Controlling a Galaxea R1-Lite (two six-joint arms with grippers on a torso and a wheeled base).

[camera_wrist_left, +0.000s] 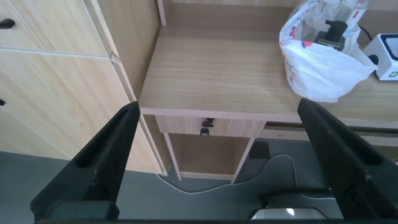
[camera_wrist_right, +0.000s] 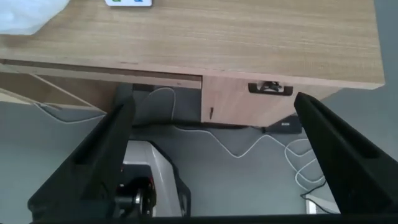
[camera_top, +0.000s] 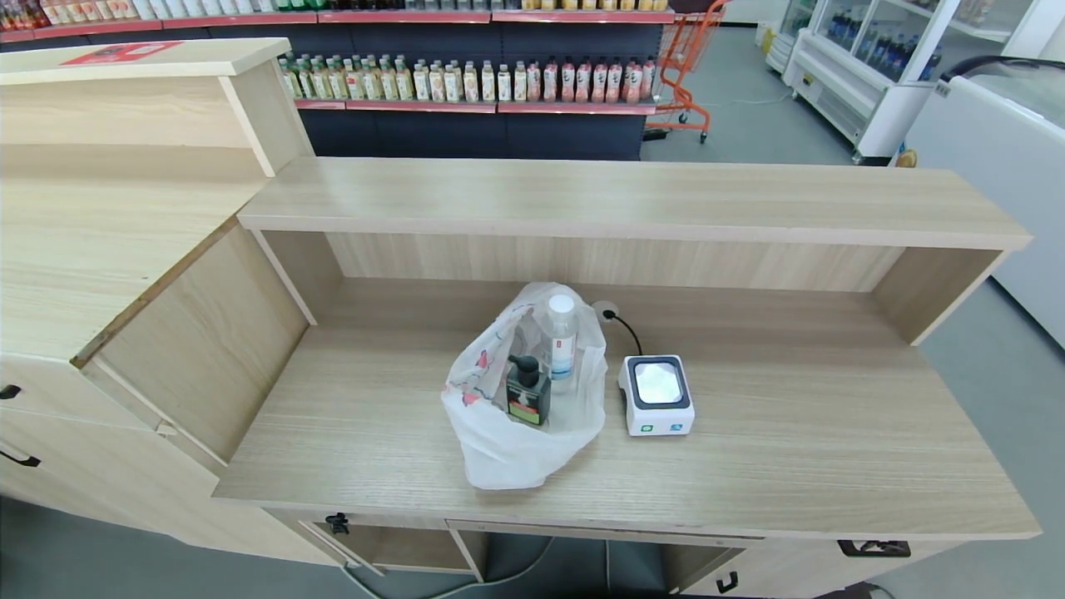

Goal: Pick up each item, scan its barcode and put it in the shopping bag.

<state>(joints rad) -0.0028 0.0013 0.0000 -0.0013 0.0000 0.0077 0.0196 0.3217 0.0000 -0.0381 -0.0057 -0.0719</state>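
A white plastic shopping bag [camera_top: 516, 416] stands open on the wooden counter [camera_top: 749, 449]. Inside it are a dark pump bottle [camera_top: 527, 391] and a clear bottle with a white cap [camera_top: 561, 337], both upright. A white barcode scanner [camera_top: 656, 393] with a glass top sits just right of the bag, its black cable running back. The left wrist view has the bag [camera_wrist_left: 320, 56] with the pump bottle [camera_wrist_left: 333, 32] far off on the counter, and my left gripper [camera_wrist_left: 227, 155] hangs open higher than the counter's front edge. My right gripper [camera_wrist_right: 217, 155] is open too, in front of the counter and higher than its top, holding nothing.
A raised shelf [camera_top: 632, 200] runs along the counter's back, with a taller cabinet [camera_top: 108, 208] to the left. Drawers and a keyed lock [camera_wrist_left: 206, 126] sit under the counter edge. Cables [camera_wrist_right: 249, 146] lie on the floor below. Store shelves of bottles [camera_top: 466, 79] stand behind.
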